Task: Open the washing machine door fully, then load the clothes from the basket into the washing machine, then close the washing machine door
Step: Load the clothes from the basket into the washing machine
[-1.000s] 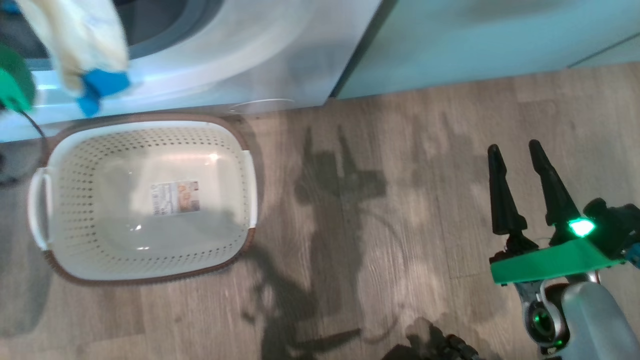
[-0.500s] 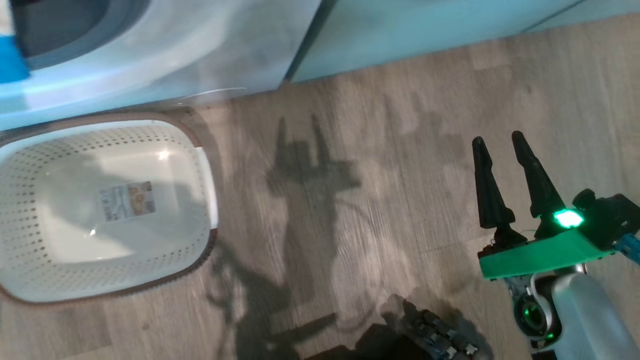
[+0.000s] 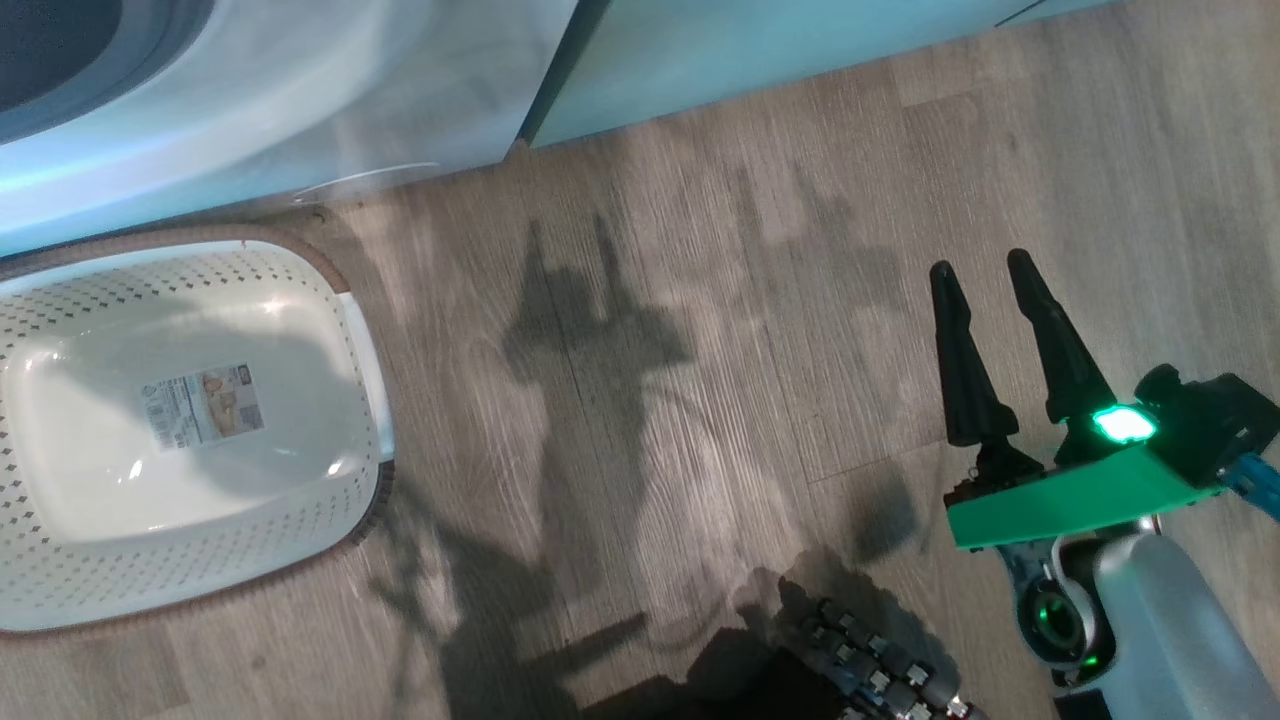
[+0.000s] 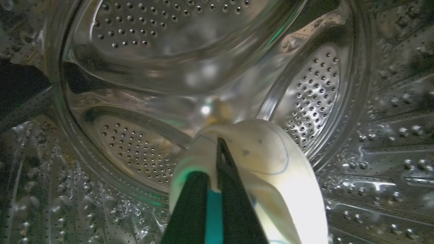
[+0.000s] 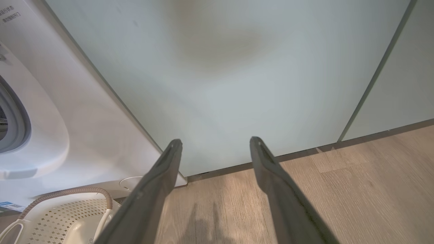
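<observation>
Wood floor point(image 3: 700, 250), basket point(image 3: 300, 255) at left bare. Clothes point(image 4: 268, 152) gone from head view's upper left, now inside washing machine point(image 4: 315, 88), left gripper point(image 4: 219, 144) clamped on them. Right gripper point(image 3: 980, 265) jaws apart. Prob. release next.

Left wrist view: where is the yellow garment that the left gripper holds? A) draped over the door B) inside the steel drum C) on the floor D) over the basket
B: the left gripper is shut on the clothes, with the perforated walls of the steel drum all around it.
</observation>
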